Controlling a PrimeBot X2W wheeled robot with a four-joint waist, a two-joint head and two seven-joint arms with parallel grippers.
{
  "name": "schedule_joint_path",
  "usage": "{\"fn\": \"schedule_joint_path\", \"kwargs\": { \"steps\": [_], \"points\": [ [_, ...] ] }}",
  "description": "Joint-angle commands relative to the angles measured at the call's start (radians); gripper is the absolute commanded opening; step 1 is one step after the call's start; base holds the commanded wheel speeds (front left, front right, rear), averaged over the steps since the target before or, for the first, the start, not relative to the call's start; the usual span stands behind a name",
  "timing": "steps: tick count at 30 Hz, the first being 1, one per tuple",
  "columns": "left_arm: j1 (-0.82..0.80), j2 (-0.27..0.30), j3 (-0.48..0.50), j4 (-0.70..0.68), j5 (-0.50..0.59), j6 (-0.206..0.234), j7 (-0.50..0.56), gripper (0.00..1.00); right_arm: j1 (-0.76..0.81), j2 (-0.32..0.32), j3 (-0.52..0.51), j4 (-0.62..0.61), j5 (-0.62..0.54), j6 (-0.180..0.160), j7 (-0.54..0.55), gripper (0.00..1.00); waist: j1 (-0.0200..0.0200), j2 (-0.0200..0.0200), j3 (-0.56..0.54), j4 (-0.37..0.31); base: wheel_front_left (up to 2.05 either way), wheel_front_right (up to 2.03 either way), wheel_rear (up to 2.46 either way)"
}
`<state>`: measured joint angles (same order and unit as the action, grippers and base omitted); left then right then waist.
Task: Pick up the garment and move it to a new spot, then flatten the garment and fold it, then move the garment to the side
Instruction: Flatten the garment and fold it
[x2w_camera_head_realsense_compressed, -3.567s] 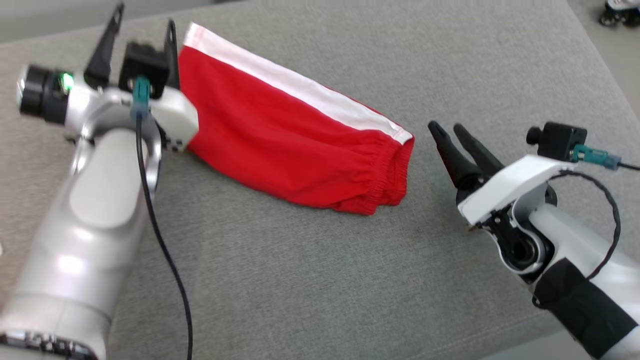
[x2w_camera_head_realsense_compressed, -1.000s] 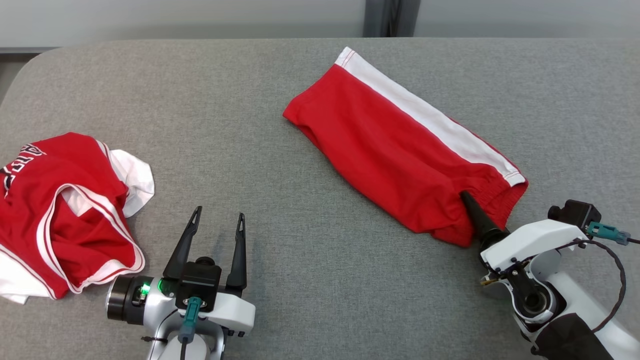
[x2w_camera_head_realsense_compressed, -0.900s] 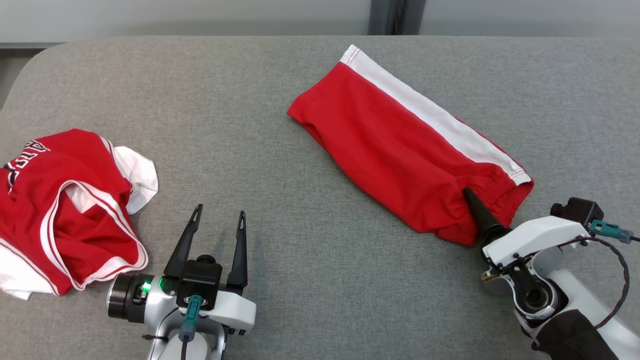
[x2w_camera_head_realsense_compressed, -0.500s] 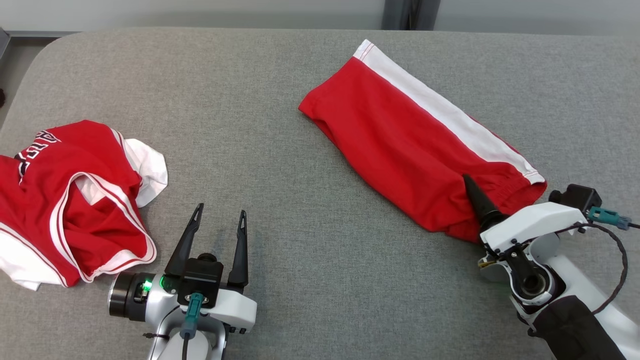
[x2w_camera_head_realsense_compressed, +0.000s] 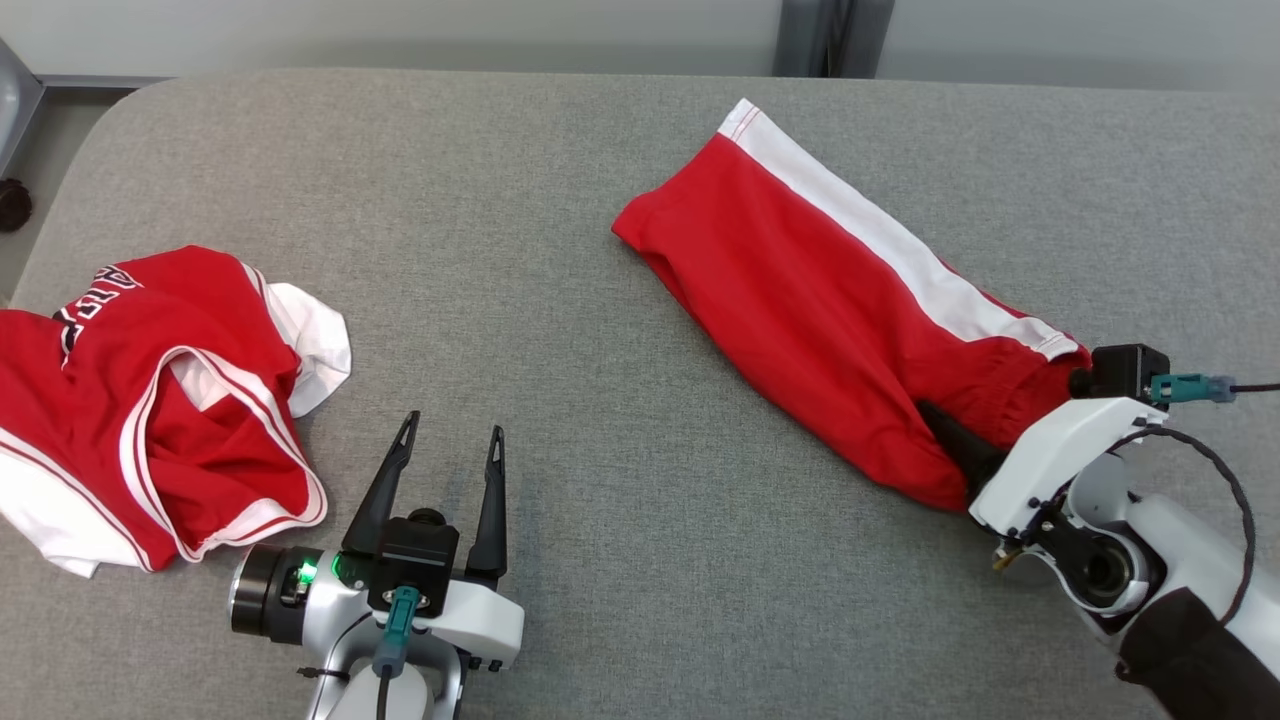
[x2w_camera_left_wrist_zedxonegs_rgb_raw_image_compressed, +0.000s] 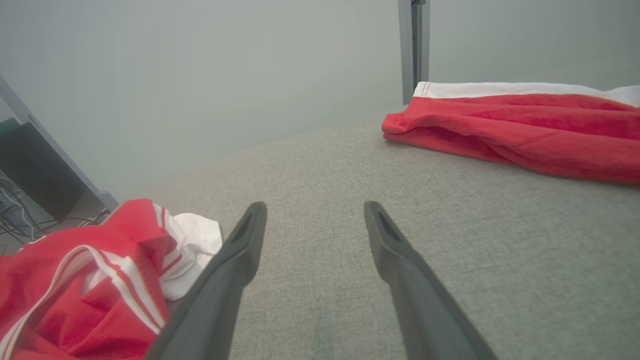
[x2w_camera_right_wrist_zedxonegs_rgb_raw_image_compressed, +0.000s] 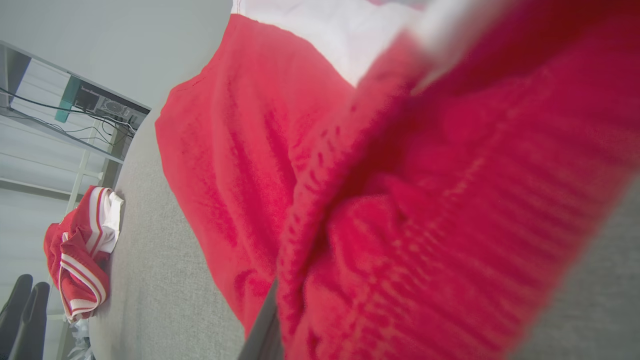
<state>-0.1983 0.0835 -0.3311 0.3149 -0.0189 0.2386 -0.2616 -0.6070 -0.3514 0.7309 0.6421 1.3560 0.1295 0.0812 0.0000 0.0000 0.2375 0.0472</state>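
Note:
The garment (x2w_camera_head_realsense_compressed: 800, 290) is a pair of red shorts with a white side stripe, folded into a long strip and lying diagonally on the right half of the grey table (x2w_camera_head_realsense_compressed: 520, 260). My right gripper (x2w_camera_head_realsense_compressed: 945, 425) is shut on the garment's elastic waistband end, which bunches up around it; one dark finger lies on top of the cloth. In the right wrist view red cloth (x2w_camera_right_wrist_zedxonegs_rgb_raw_image_compressed: 380, 200) hangs close over the lens, with one grey finger (x2w_camera_right_wrist_zedxonegs_rgb_raw_image_compressed: 261, 335) under it. My left gripper (x2w_camera_head_realsense_compressed: 452, 428) rests open and holds nothing, low at the table's front, far left of the garment (x2w_camera_left_wrist_zedxonegs_rgb_raw_image_compressed: 500, 135).
A crumpled red and white jersey (x2w_camera_head_realsense_compressed: 150, 400) lies at the table's left end, just left of my left gripper (x2w_camera_left_wrist_zedxonegs_rgb_raw_image_compressed: 315, 207). A pale wall and a dark post (x2w_camera_head_realsense_compressed: 825, 35) stand behind the table. Bare grey cloth stretches between the two garments.
My right gripper has shut on the waistband, which now bunches and lifts around it. The camera has shifted a little. My left arm has moved away and lower, still open.

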Motion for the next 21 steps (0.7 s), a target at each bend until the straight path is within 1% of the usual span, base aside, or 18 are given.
{"fn": "schedule_joint_path", "kwargs": {
  "steps": [1,8,9,12,18,21],
  "points": [
    [-0.008,0.002,0.000,0.003,0.004,0.000,-0.004,1.00,-0.014,-0.032,0.019,-0.018,-0.004,0.002,0.027,0.00,0.0000,0.0000,-0.004,0.003,0.00,0.00,0.00],
    [0.003,-0.005,-0.002,0.014,-0.004,0.001,-0.004,1.00,-0.042,-0.165,0.091,-0.090,-0.007,0.002,0.123,0.00,0.0000,0.0000,-0.016,0.006,0.00,0.00,0.00],
    [0.003,-0.005,-0.002,0.014,-0.004,0.001,-0.004,1.00,-0.042,-0.165,0.091,-0.090,-0.007,0.002,0.123,0.00,0.0000,0.0000,-0.016,0.006,0.00,0.00,0.00],
    [0.003,-0.006,-0.004,0.018,-0.003,-0.001,-0.004,1.00,-0.064,-0.210,0.120,-0.105,-0.009,0.002,0.159,0.00,0.0000,0.0000,-0.018,0.006,0.00,0.00,0.00],
    [0.000,-0.011,-0.014,0.027,0.000,-0.004,-0.004,1.00,-0.116,-0.293,0.181,-0.101,-0.033,0.002,0.218,0.00,0.0000,0.0000,-0.021,0.010,0.00,0.00,0.00],
    [0.002,-0.012,-0.018,0.031,0.002,-0.006,-0.004,1.00,-0.144,-0.336,0.220,-0.083,-0.064,0.002,0.238,0.00,0.0000,0.0000,-0.022,0.016,0.00,0.00,0.00]
  ]
}}
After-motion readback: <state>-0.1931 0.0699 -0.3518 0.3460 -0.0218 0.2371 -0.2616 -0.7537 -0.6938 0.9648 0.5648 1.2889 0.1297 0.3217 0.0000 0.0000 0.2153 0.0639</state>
